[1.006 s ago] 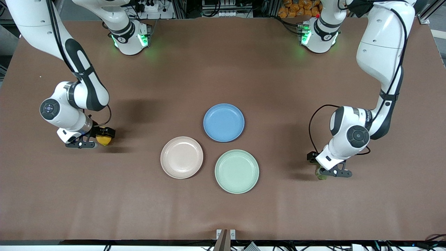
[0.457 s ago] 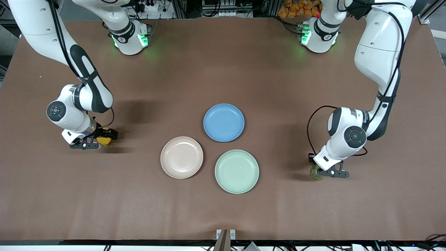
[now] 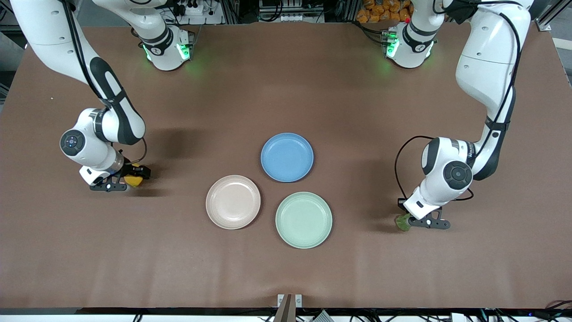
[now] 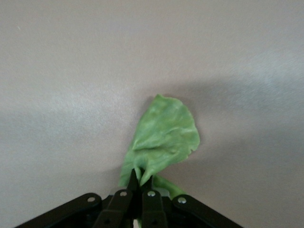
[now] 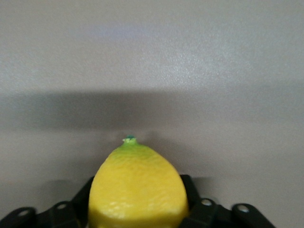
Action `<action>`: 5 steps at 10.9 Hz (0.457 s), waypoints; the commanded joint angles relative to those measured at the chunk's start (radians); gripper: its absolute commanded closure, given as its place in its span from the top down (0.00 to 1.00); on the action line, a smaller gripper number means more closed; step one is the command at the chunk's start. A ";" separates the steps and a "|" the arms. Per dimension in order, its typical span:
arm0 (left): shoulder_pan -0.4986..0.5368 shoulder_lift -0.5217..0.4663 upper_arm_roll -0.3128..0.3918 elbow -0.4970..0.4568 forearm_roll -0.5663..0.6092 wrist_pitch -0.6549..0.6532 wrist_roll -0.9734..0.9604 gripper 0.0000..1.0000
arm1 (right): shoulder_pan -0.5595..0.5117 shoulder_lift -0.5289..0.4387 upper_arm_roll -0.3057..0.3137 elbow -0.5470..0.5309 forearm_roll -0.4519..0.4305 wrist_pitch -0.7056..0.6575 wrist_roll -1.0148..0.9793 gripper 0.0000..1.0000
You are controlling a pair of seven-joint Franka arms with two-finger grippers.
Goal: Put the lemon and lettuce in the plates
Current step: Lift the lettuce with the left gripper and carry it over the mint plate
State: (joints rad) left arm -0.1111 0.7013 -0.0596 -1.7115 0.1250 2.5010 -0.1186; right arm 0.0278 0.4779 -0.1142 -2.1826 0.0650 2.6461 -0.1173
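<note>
My right gripper is closing on the yellow lemon, low over the brown table toward the right arm's end; the lemon fills the right wrist view between the black fingers. My left gripper is shut on the green lettuce, low over the table toward the left arm's end; in the left wrist view the leaf hangs pinched at one edge between the closed fingertips. The beige-pink plate and the mint green plate lie empty at mid-table, between the two grippers.
A blue plate lies empty just farther from the front camera than the other two plates. The brown table cover stretches to both arm bases.
The right gripper has lowered slightly around the lemon. The left gripper has closed on the lettuce, which now shows more at its tip.
</note>
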 commanded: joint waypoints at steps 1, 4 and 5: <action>-0.019 -0.098 -0.025 -0.057 0.025 -0.011 -0.019 0.00 | 0.000 0.005 -0.001 0.006 0.012 -0.005 0.004 0.51; -0.019 -0.147 -0.091 -0.085 0.025 -0.011 -0.024 0.00 | 0.000 -0.002 -0.001 0.050 0.012 -0.075 0.005 0.39; -0.018 -0.167 -0.120 -0.089 0.025 -0.011 -0.027 0.00 | 0.001 -0.004 -0.001 0.085 0.012 -0.131 0.013 0.39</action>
State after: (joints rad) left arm -0.1326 0.5985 -0.1335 -1.7534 0.1251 2.4942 -0.1213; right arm 0.0277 0.4786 -0.1151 -2.1645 0.0650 2.6132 -0.1173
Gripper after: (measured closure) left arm 0.956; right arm 0.383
